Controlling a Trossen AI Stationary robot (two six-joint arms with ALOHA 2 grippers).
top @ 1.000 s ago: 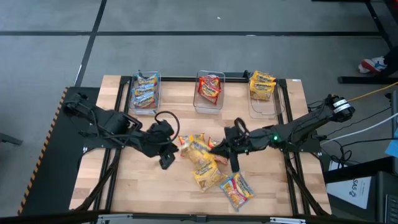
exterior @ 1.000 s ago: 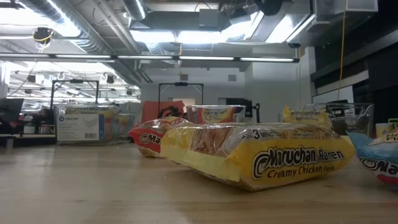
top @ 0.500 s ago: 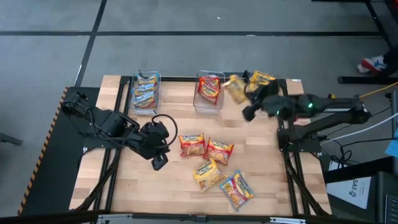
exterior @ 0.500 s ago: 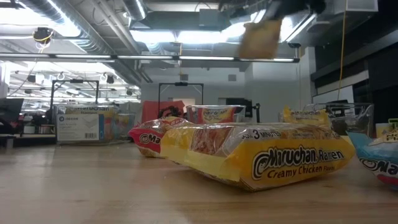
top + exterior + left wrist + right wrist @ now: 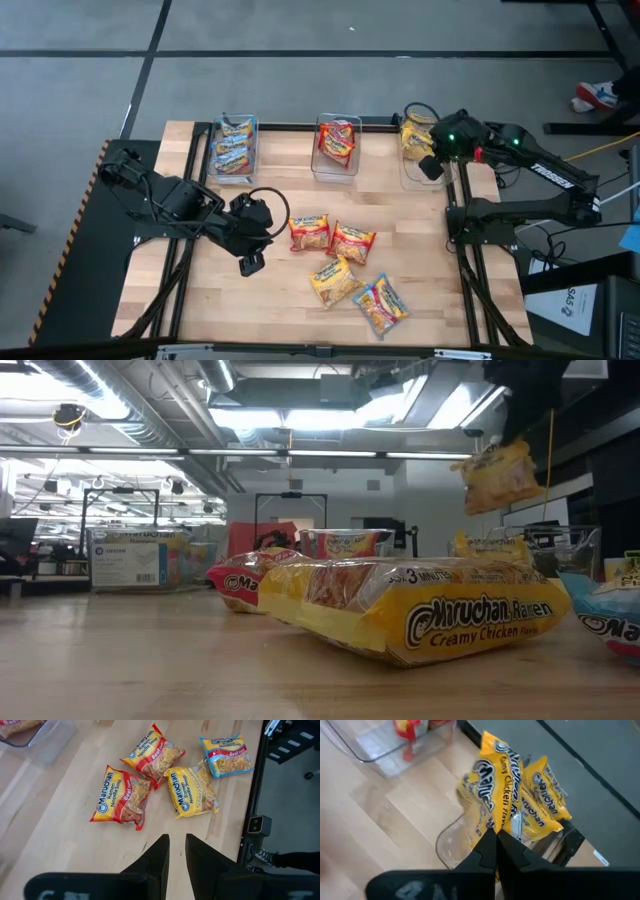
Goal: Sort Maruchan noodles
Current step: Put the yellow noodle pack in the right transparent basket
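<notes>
I count the sorting a little past halfway. The blue-packet bin (image 5: 234, 146) holds its blue packets, the red-packet bin (image 5: 337, 148) holds red ones, and the yellow-packet bin (image 5: 424, 152) already has yellow ones in it. My right pincer (image 5: 428, 166) is pressed together on a yellow chicken packet (image 5: 496, 805), hanging it just above the yellow-packet bin.

Four packets are left on the worktop (image 5: 290, 300), all in front of the red-packet bin: two red beef packets (image 5: 121, 796), one yellow creamy chicken packet (image 5: 192, 790) and one blue-edged packet (image 5: 228, 756). My left pincer (image 5: 176, 851) hovers near them, slightly spread and empty.

Against a second ago, the right arm has left the loose cluster with its packet and swung over to the yellow-packet bin; the left arm has barely shifted.
</notes>
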